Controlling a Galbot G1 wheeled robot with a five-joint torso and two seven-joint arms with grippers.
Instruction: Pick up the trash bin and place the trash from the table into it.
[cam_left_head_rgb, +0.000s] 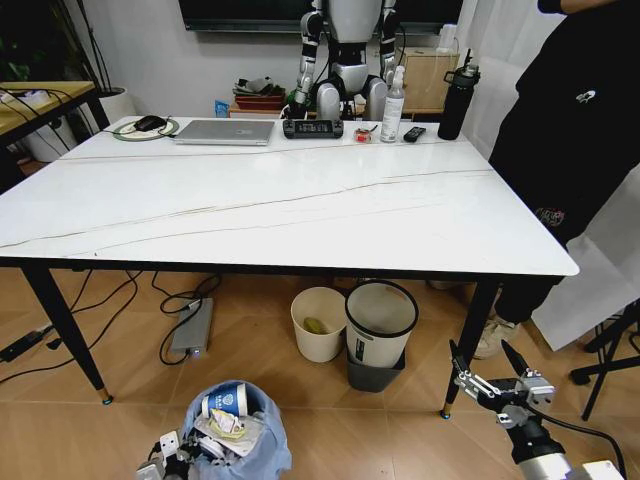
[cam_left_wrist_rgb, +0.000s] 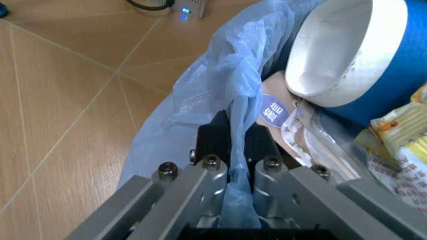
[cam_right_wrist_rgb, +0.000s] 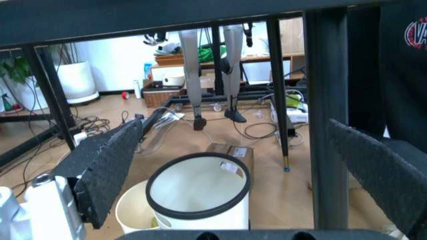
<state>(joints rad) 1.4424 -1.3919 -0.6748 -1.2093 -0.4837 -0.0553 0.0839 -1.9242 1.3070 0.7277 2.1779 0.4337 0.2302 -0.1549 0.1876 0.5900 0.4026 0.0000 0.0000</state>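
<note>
Most of the job looks done: the table (cam_left_head_rgb: 300, 215) has no litter left on its near part, and the trash sits in the trash bin (cam_left_head_rgb: 262, 450).

The big white table holds a laptop (cam_left_head_rgb: 226, 132), bottles and small gadgets along its far edge; none of that looks like rubbish. The trash bin stands on the floor, in front of the table and low on the robot's left, with the blue-white paper cup (cam_left_head_rgb: 227, 400) and wrappers inside its blue bag. The left gripper (cam_left_wrist_rgb: 230, 150) is down at the bin, its fingers pinched tight on the bag's rim. The right gripper (cam_left_head_rgb: 492, 372) hangs low by the table's near right leg, fingers spread wide, holding nothing.
</note>
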